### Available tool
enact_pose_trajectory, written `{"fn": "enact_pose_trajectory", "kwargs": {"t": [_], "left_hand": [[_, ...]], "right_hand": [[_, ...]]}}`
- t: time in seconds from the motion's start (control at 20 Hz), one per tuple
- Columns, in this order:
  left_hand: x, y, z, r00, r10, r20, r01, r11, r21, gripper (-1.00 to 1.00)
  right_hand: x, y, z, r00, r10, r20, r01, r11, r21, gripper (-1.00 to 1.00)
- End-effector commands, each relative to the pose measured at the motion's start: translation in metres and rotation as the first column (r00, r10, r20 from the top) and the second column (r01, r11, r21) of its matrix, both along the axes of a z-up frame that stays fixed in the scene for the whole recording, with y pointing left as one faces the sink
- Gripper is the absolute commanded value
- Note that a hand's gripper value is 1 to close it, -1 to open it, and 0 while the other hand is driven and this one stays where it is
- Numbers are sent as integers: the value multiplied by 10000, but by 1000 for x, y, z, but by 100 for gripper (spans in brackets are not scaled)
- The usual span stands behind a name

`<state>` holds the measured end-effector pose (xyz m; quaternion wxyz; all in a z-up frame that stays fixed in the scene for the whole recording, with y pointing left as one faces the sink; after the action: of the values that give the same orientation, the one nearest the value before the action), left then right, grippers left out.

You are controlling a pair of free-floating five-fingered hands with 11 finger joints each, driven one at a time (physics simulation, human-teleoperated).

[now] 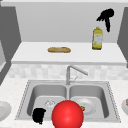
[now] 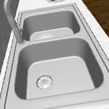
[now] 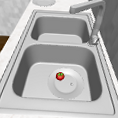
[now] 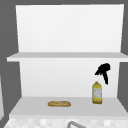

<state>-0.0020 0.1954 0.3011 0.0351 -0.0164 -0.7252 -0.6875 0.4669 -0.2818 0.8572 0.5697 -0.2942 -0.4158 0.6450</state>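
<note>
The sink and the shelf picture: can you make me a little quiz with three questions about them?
1. True or false: the right hand hangs above the yellow bottle, not touching it.
2. What lies on the shelf to the bottle's left: A bread, B spoon, C cup?
3. Fill in: the small tomato sits on a ____ in the sink.

Key: 1 true. 2 A. 3 plate.
</note>
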Motion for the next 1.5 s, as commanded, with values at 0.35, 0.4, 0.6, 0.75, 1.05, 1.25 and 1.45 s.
{"fn": "enact_pose_trajectory", "kwargs": {"t": [0.35,0.4,0.6,0.75,1.05,1.25,1.45], "left_hand": [[0,0,0,10000,0,0,0,10000,0,0],[0,0,0,10000,0,0,0,10000,0,0],[0,0,0,10000,0,0,0,10000,0,0],[0,0,0,10000,0,0,0,10000,0,0],[0,0,0,10000,0,0,0,10000,0,0],[0,0,0,10000,0,0,0,10000,0,0],[0,0,0,10000,0,0,0,10000,0,0]], "right_hand": [[23,0,-39,9795,1168,1639,-1078,9922,-628,-100],[25,0,-43,9768,1226,1756,-1130,9916,-634,-100],[28,-1,-54,9590,1319,2507,-1193,9907,-651,-100],[29,-3,-61,9407,1427,3077,-1265,9893,-722,-100],[31,-6,-76,8926,1766,4149,-1532,9841,-895,-100],[31,-6,-85,8635,2263,4508,-1871,9737,-1303,-100],[32,-7,-95,8436,2866,4541,-2340,9574,-1694,-100]]}}
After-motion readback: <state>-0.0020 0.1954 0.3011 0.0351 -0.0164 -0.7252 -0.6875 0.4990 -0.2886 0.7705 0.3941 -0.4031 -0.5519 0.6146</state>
